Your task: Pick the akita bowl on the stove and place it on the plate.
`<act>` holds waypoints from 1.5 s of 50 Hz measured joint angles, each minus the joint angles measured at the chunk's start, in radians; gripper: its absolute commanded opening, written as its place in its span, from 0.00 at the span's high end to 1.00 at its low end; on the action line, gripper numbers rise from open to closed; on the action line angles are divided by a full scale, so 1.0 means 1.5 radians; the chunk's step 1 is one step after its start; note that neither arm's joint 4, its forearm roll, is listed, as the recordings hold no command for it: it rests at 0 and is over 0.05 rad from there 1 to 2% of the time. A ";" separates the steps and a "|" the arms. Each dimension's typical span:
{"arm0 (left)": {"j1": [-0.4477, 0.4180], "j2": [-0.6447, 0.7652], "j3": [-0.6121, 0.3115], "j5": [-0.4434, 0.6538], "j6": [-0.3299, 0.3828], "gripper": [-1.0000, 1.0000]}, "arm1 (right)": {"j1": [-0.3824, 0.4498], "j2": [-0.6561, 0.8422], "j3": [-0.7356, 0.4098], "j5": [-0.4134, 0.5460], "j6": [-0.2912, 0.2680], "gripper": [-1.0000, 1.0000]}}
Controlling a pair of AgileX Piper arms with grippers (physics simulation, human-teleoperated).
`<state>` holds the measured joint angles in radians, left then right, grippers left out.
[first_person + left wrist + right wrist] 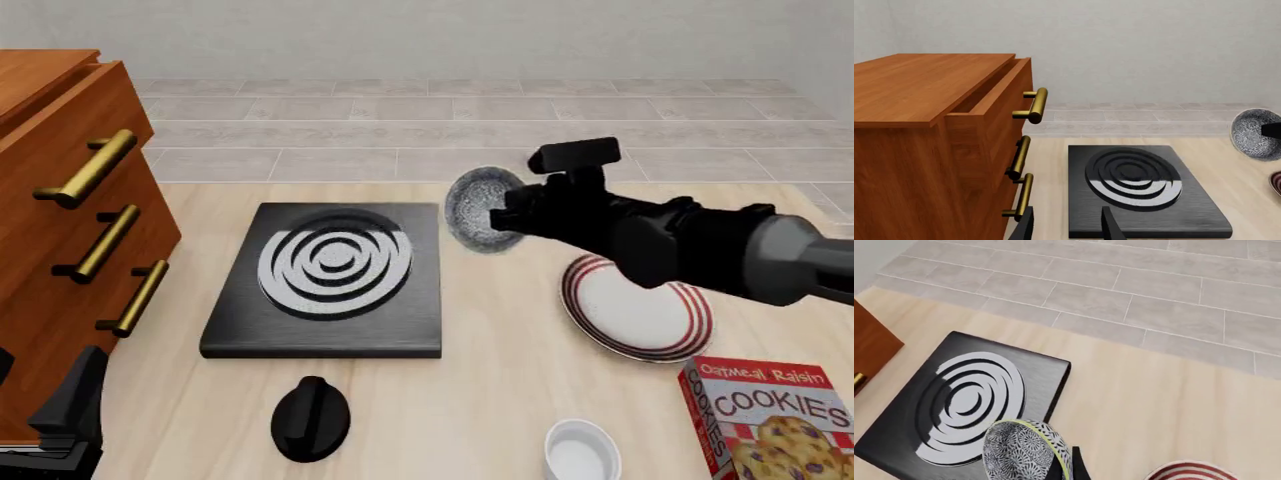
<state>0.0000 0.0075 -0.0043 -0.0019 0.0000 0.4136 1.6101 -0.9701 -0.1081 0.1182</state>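
Observation:
The akita bowl (478, 208) hangs tilted on its side above the table, between the stove (327, 280) and the plate (641, 312). My right gripper (507, 220) is shut on its rim. In the right wrist view the speckled bowl (1021, 450) sits at the fingers, with the stove (967, 400) below it and the red-striped plate (1191, 471) at the frame's edge. The stove's burner rings are bare. My left gripper (1067, 227) stands open and empty near the stove's (1141, 190) front corner, and from there the bowl (1254, 132) shows in the air.
A wooden cabinet (67, 180) with brass handles stands at the left, its top drawer (991, 95) slightly pulled out. A round black knob (310, 415), a plain white bowl (583, 450) and a cookies box (774, 420) lie along the table's near side.

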 measured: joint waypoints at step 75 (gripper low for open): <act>0.000 0.000 0.000 0.000 0.000 0.00 | -0.287 -0.039 0.206 -0.086 -0.029 1.00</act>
<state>0.0000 0.0075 -0.0043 -0.0019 0.0000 -0.0163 1.5511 -0.6610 -0.2377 0.0752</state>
